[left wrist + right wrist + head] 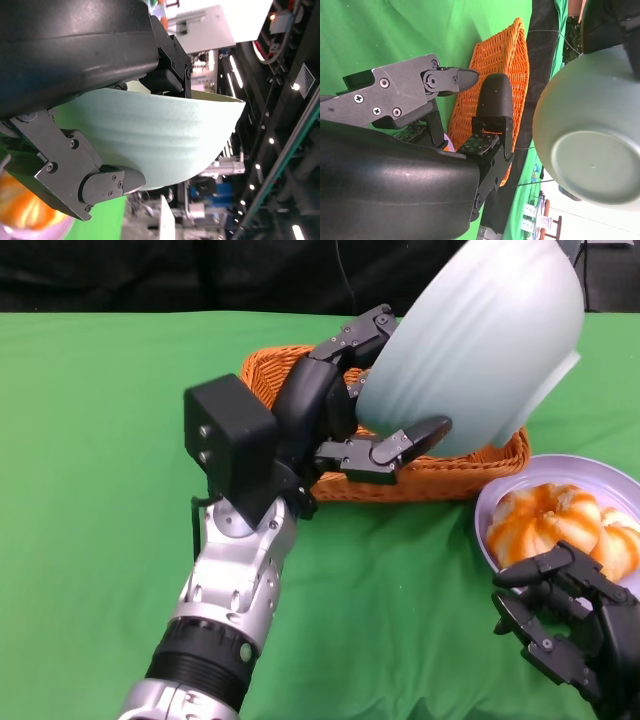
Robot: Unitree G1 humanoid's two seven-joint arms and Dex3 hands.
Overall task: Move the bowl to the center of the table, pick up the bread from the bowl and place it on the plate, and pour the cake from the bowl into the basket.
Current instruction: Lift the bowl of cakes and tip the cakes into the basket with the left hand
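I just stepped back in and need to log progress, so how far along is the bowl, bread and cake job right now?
Done, it seems: the bread lies on the plate. In hand: the left hand holds the bowl tipped over the basket; the right hand rests shut beside the plate. Left: confirming the pour, since no view shows the cake or the bowl's inside.

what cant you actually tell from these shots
- Cake: no view shows it. The tilted bowl hides its own inside and much of the basket in the head view.
- Right hand: cut by the head view's edge.
- Plate with bread: partly cut off at the right edge.
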